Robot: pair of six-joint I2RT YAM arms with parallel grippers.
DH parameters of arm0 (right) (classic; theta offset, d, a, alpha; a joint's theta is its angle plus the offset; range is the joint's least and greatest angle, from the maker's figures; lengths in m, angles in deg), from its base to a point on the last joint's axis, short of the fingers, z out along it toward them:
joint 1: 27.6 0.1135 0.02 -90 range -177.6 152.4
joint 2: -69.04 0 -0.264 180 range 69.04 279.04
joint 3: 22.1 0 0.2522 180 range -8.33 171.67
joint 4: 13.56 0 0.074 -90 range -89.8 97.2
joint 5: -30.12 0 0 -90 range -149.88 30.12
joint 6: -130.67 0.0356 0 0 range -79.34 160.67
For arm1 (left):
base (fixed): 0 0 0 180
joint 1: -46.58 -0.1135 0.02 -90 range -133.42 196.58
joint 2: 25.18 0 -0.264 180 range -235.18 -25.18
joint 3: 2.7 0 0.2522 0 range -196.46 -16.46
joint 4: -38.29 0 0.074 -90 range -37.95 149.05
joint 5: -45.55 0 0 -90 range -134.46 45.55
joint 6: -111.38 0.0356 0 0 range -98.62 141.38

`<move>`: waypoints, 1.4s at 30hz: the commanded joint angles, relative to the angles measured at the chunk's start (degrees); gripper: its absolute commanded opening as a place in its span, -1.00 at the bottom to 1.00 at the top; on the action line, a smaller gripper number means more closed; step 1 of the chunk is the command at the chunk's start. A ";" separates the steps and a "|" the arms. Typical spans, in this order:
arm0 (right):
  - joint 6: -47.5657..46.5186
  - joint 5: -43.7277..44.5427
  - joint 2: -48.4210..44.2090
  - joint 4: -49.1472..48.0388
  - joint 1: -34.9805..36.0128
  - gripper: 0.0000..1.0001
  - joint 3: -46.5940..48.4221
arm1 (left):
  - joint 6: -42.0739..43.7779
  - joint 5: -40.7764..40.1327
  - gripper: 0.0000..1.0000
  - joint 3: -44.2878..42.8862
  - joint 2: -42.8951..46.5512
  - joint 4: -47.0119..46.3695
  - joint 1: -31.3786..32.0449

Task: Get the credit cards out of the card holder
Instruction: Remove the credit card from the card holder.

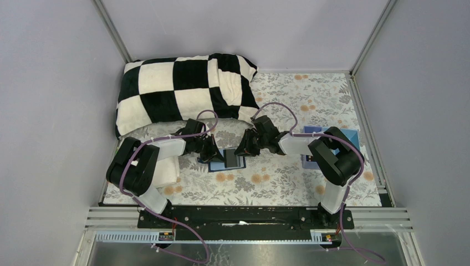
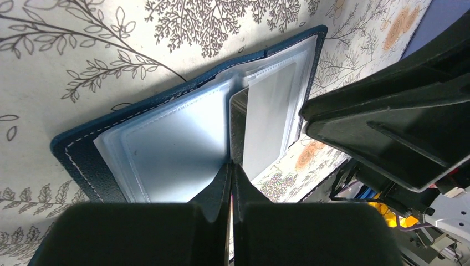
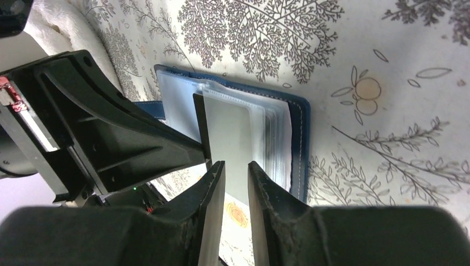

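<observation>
Both arms lean in low, meeting at one open card holder (image 2: 166, 138) on the surface (image 1: 266, 183). The left tool (image 2: 231, 166) is pinched closed at a raised sleeve (image 2: 269, 116) — the right tool (image 3: 236, 166) is slightly open.

Left arm (image 1: 161, 152) and right arm (image 1: 310, 143): both fold forward from their bases and angle inward, wrists facing each other. The left gripper (image 2: 231, 166) has its fingers pressed flat together, no gap, tips pitched downward. The right gripper (image 3: 235, 166) has its jaws parted by a narrow slot, fingers parallel, tips just beside the left fingertips.
</observation>
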 commanded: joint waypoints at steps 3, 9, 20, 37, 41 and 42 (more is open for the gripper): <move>0.61 -1.78 2.75 -2.57 0.80 -0.42 1.36 | 1.31 -0.37 -1.00 -0.48 2.37 0.52 -0.56; 0.84 -0.79 5.09 -1.20 0.77 -0.44 0.79 | 0.13 -0.11 -1.00 -0.38 1.80 -0.33 -0.79; 1.65 -0.06 5.81 -2.04 0.76 -0.45 -2.29 | -3.21 -0.79 -0.24 2.38 2.90 -4.61 -2.42; 2.81 -0.78 5.41 -4.07 0.72 -0.45 -3.78 | -5.63 2.30 -0.08 5.95 -0.49 -11.96 -2.42; 2.90 -0.70 5.44 -4.09 0.76 -0.45 -3.63 | -6.17 2.95 -0.23 5.98 -0.68 -12.95 -2.47; 2.91 -0.73 5.40 -4.11 0.75 -0.45 -3.61 | -6.31 3.12 -0.29 5.95 -0.68 -13.30 -2.43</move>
